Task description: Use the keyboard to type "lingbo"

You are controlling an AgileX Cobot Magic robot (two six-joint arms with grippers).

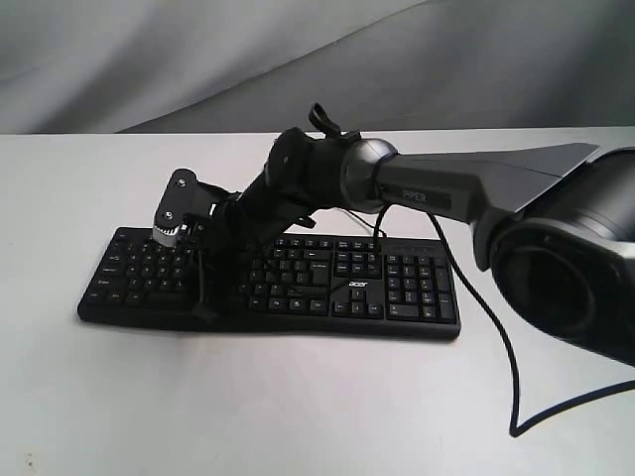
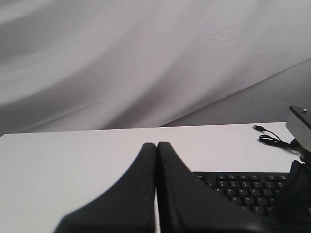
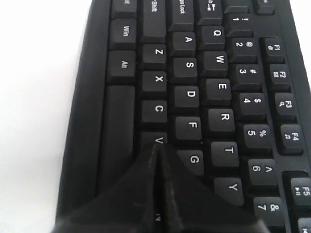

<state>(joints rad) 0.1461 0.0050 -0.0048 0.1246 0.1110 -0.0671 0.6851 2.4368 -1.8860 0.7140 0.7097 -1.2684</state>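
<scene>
One keyboard (image 1: 298,283) is lying flat on the white table (image 1: 99,397). Its long side is running across the exterior view and its number pad is sitting toward the right. One arm (image 1: 446,188) is spanning that view from the right edge, over the keys, to the letter block on the left half. Two claws are showing, one in each wrist view.

The right claw (image 1: 205,302) is pointing down at the keyboard with its two fingers (image 3: 146,184) pressed together and nothing between them. In the right wrist view its tip (image 3: 158,148) is sitting right at the V key (image 3: 159,140), with G (image 3: 194,159) just beside it and the space bar (image 3: 116,136) next to the V row (whether the tip is actually pressing the key, I cannot tell).

The left claw (image 2: 156,145) is likewise closed tight and holding nothing. The keyboard (image 2: 243,187) is lying beyond it and off to one side, apart from its tips.

One thin black cable (image 2: 274,141) ending in a plug (image 2: 257,127) is resting on the table behind the keyboard. One black cable (image 1: 511,367) is also trailing over the table on the right of the exterior view, and I cannot tell whether they are the same one. Grey cloth (image 1: 198,59) is hanging behind the table.
</scene>
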